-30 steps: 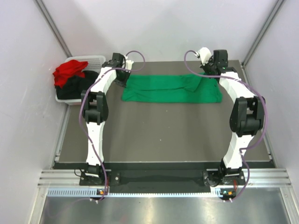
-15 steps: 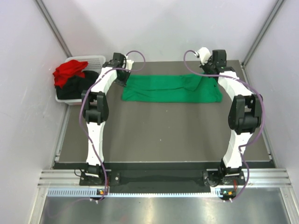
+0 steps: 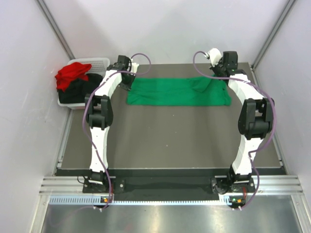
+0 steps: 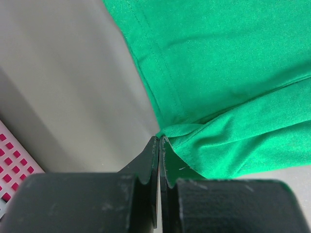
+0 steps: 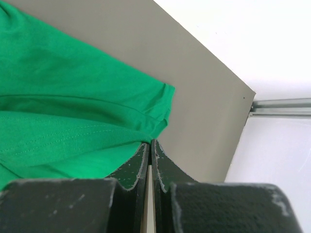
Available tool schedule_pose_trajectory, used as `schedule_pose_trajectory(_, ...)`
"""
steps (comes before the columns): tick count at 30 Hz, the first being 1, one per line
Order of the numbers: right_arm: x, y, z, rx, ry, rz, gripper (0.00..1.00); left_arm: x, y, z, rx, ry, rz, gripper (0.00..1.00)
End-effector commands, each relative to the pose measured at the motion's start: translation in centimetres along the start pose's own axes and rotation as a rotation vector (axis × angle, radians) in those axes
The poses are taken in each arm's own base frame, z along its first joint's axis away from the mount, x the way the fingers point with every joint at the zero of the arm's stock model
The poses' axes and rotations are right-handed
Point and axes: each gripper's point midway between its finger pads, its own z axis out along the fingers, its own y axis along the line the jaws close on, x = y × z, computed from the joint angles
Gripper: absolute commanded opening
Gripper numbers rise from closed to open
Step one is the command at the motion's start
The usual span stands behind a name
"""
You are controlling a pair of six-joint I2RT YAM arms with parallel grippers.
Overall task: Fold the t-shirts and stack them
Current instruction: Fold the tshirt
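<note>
On the table (image 3: pixel 170 141), left gripper (image 4: pixel 159 138) and right gripper (image 5: pixel 149 141) pinch the green t-shirt (image 3: pixel 170 92) — 1 end each

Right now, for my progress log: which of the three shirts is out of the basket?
The green shirt, lying on the table, its ends pinched by the left gripper and right gripper. The red shirt and black shirt are heaped in the basket.

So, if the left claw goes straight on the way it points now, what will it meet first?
The green t-shirt: the left claw is shut, and a bunched fold of the cloth sits right at its tips, seemingly pinched. Going on, it would probably only push into more shirt.
</note>
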Motion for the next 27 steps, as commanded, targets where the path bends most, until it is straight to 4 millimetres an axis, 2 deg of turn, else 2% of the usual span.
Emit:
schedule_pose_trajectory(1,-1.7,-2.4,-0.5,0.068,-0.053,0.018,0.0,-2.1,0.7,-2.6,-0.033,-0.074,0.007,0.0)
schedule_pose_trajectory(2,-1.7,-2.3,-0.3,0.065,-0.051,0.019,0.02,-2.0,0.8,-2.4,-0.041,-0.069,0.009,0.0)
schedule_pose_trajectory(3,-1.3,-1.9,0.1,0.055,-0.04,0.018,0.08,-2.0,0.7,-2.2,-0.042,-0.067,0.01,0.07)
schedule_pose_trajectory(5,-0.9,-2.1,0.3,0.081,-0.018,0.023,0.28,-2.3,1.5,-2.4,-0.102,-0.069,0.002,0.18)
schedule_pose_trajectory(6,-1.5,-2.7,-0.2,0.106,-0.034,0.027,0.31,-2.5,1.5,-2.6,-0.113,-0.073,0.003,0.26)
schedule_pose_trajectory(7,-1.6,-2.9,-0.4,0.113,-0.039,0.033,0.34,-3.1,1.7,-3.4,-0.13,-0.091,0.002,0.29)
schedule_pose_trajectory(9,-2.4,-3.5,-1.3,0.133,-0.059,0.041,0.38,-4.2,1.7,-4.6,-0.161,-0.127,0.006,0.32)
schedule_pose_trajectory(11,-3.6,-3.5,-2.6,0.122,-0.095,0.033,0.39,-6.0,1.0,-6.6,-0.176,-0.182,0.019,0.35)
schedule_pose_trajectory(12,-4.3,-2.7,-3.2,0.075,-0.125,0.024,0.4,-6.7,0.7,-7.3,-0.174,-0.207,0.026,0.36)
schedule_pose_trajectory(14,-4.2,-0.5,-3.3,-0.029,-0.13,-0.002,0.39,-7.5,-1.3,-8.0,-0.128,-0.231,0.052,0.35)
schedule_pose_trajectory(15,-3.2,2.4,-2.9,-0.152,-0.103,-0.015,0.39,-7.3,-2.1,-7.8,-0.101,-0.221,0.062,0.34)
schedule_pose_trajectory(16,-3.0,3.7,-2.9,-0.205,-0.089,-0.038,0.38,-7.0,-3.5,-7.2,-0.046,-0.211,0.078,0.32)
schedule_pose_trajectory(17,-2.6,5.5,-2.5,-0.257,-0.068,-0.077,0.36,-6.6,-4.4,-6.9,-0.023,-0.195,0.088,0.26)
schedule_pose_trajectory(18,-1.4,7.2,-2.2,-0.315,-0.029,-0.08,0.34,-5.6,-5.5,-6.1,0.026,-0.166,0.086,0.24)
schedule_pose_trajectory(19,-1.0,8.2,-2.2,-0.348,-0.019,-0.089,0.33,-4.9,-6.7,-5.5,0.072,-0.144,0.083,0.22)
schedule_pose_trajectory(21,-0.6,9.9,-1.9,-0.385,-0.002,-0.096,0.33,-2.8,-7.5,-4.3,0.098,-0.085,0.08,0.18)
schedule_pose_trajectory(27,0.9,12.4,-1.4,-0.446,0.047,-0.1,0.32,0.2,-7.7,-2.3,0.112,0.0,0.069,0.12)
